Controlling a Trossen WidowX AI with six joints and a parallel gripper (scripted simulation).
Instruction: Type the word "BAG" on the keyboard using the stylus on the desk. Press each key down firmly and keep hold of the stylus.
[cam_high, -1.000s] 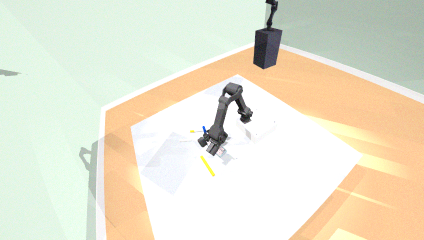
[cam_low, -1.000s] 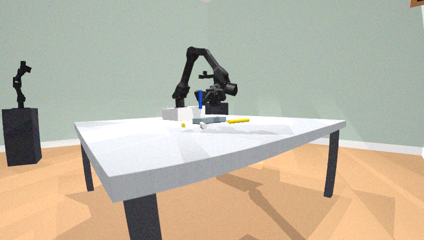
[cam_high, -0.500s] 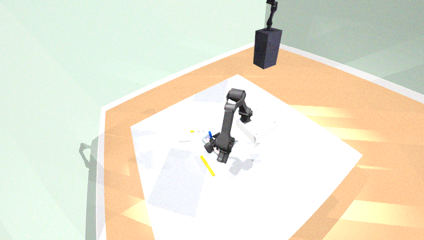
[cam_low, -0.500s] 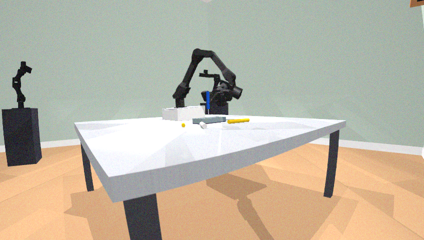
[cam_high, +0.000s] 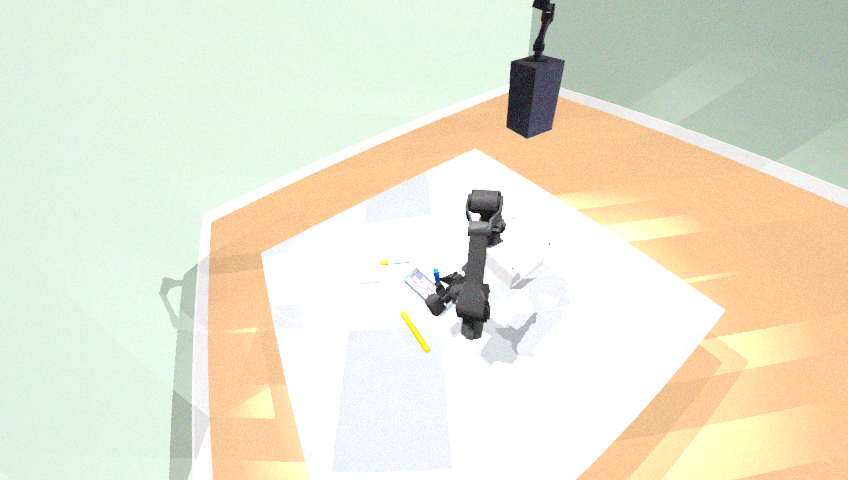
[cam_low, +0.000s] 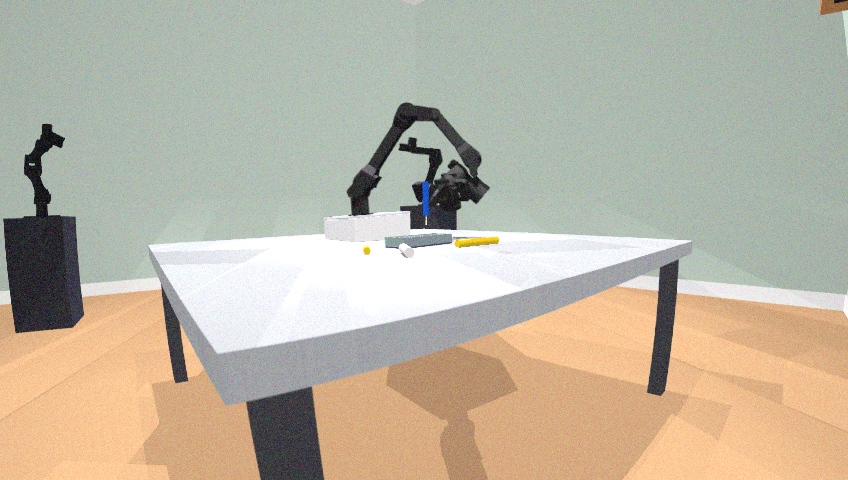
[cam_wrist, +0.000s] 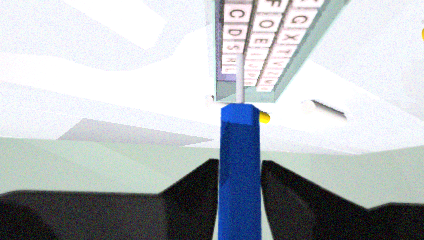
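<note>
The gripper (cam_high: 440, 284) (cam_low: 427, 193) (cam_wrist: 240, 165) is shut on the blue stylus (cam_high: 436, 275) (cam_low: 425, 198) (cam_wrist: 240, 135). The stylus stands nearly upright, its thin grey tip pointing down. In the exterior view the tip is a little above the keyboard (cam_high: 421, 283) (cam_low: 418, 240) (cam_wrist: 320, 30). In the wrist view the tip overlaps the lower keys near the S key; the key under it cannot be told. The keyboard is a grey-green slab with white letter keys; C, D, S, F, O, E, G and X show. Some letters at its near end are too small to read.
A yellow stick (cam_high: 415, 331) (cam_low: 476, 242) lies beside the keyboard. A thin yellow-ended stick (cam_high: 383, 262) (cam_low: 366, 250) (cam_wrist: 265, 117) and a white cylinder (cam_low: 405, 250) (cam_wrist: 327, 112) lie on its other side. A white box (cam_low: 380, 226) is at the arm's base. Dark pedestals with arms stand off the table.
</note>
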